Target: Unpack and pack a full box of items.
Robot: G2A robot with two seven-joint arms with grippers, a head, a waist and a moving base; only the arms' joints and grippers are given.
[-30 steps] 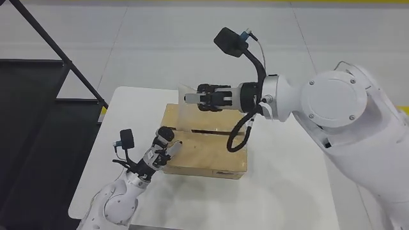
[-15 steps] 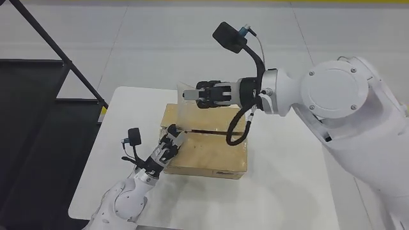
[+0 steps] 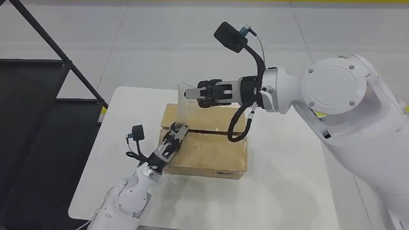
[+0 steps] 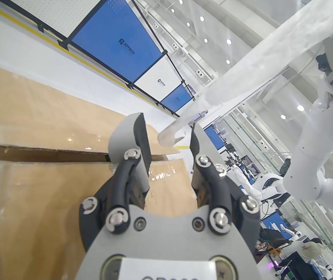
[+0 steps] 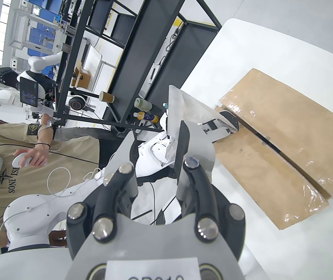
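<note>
Where the box sits: the cardboard box [image 3: 208, 150] lies flat on the white surface [image 3: 287, 185]. Both top flaps are down, with a dark slit between them.
Right side: the right claw [image 3: 192, 94] is held above the far edge of the box. It is closed on the upper end of a cloudy plastic strip [image 4: 256, 62].
Left side: the left claw [image 4: 167, 135] is low over one end of the slit, with its fingers [image 4: 141, 138] well apart and gripping nothing. The strip's curled lower end hangs between them; whether it touches a pad cannot be told.
Done so far: the strip looks like the seal lifted off the slit. That appears to be all that is done.
Left to do: the flaps are not yet opened and no items are out. Nearly all the unpacking, and all the packing, seems to remain.
Top view adds: where both arms stand in relation to the box, one at the far edge and one at the slit's end.
Left wrist view adds: the strip's full run, from the right claw down to its curled tip.
Right wrist view adds: glossy tape patches [image 5: 309, 193] on the flap ends, and the strip lying against one pad of the right claw.
</note>
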